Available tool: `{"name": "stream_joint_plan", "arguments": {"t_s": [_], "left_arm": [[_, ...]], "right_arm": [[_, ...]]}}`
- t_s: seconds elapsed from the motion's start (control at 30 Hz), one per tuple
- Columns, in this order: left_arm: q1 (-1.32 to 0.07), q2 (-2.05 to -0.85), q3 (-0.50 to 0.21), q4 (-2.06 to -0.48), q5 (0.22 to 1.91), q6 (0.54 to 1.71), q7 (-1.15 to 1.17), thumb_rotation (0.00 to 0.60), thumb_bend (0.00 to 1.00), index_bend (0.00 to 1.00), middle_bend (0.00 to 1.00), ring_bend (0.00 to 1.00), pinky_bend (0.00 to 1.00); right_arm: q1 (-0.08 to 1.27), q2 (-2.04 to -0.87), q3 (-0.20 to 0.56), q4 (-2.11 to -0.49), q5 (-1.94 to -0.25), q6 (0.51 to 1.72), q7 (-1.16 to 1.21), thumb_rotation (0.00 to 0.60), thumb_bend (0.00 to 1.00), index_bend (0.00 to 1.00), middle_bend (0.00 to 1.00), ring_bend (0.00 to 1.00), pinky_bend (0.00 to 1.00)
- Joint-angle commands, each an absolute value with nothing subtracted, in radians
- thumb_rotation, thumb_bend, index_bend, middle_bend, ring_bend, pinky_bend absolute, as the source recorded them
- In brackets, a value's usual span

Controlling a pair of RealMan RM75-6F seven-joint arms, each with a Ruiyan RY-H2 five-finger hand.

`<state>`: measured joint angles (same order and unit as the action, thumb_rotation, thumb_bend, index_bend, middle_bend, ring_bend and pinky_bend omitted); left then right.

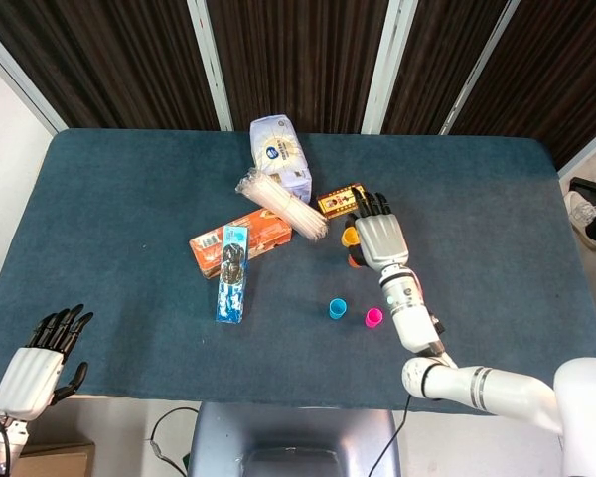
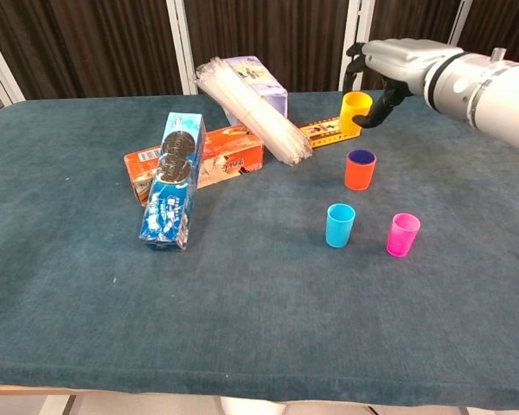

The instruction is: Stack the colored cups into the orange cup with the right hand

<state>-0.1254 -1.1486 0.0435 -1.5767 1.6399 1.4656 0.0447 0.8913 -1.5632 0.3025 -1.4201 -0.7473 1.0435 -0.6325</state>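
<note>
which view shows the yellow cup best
The chest view: the yellow cup shows whole from the side, held in the right hand above the orange cup. In the head view the hand covers part of it.
</note>
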Motion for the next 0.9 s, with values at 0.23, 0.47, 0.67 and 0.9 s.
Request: {"name": "stream_joint_plan", "arguments": {"t_s": [0.23, 0.47, 0.67, 0.9], "left_arm": [[-0.13, -1.156, 0.041, -1.571, 1.636, 1.457, 0.054, 0.6, 0.46, 0.0, 0.0, 0.0, 0.1], [-0.129, -1.155, 0.041, -1.569, 1.638, 1.462, 0.049, 0.6, 0.46, 0.0, 0.0, 0.0, 0.1], [-0.129, -1.154, 0.042, -1.568, 1.64, 1.464, 0.047, 0.6, 0.46, 0.0, 0.0, 0.0, 0.1], [-0.128, -1.151, 0.043, -1.569, 1.642, 1.467, 0.039, 0.6, 0.46, 0.0, 0.0, 0.0, 0.1]], "right_arm": [[0.887, -1.575, 0.27, -1.348, -0.724, 0.987, -0.617, 0.6, 0.48, 0.61, 0.06, 0.0, 0.0], [0.897, -1.615, 0.256, -1.303, -0.729, 0.972, -0.612, 0.6, 0.48, 0.61, 0.06, 0.0, 0.0], [0.901, -1.629, 0.245, -1.285, -0.706, 0.958, -0.636, 0.6, 0.48, 0.49, 0.06, 0.0, 0.0], [0.873, -1.553, 0.226, -1.409, -0.735, 0.965, -0.622, 0.6, 0.48, 0.14, 0.01, 0.0, 0.0]]}}
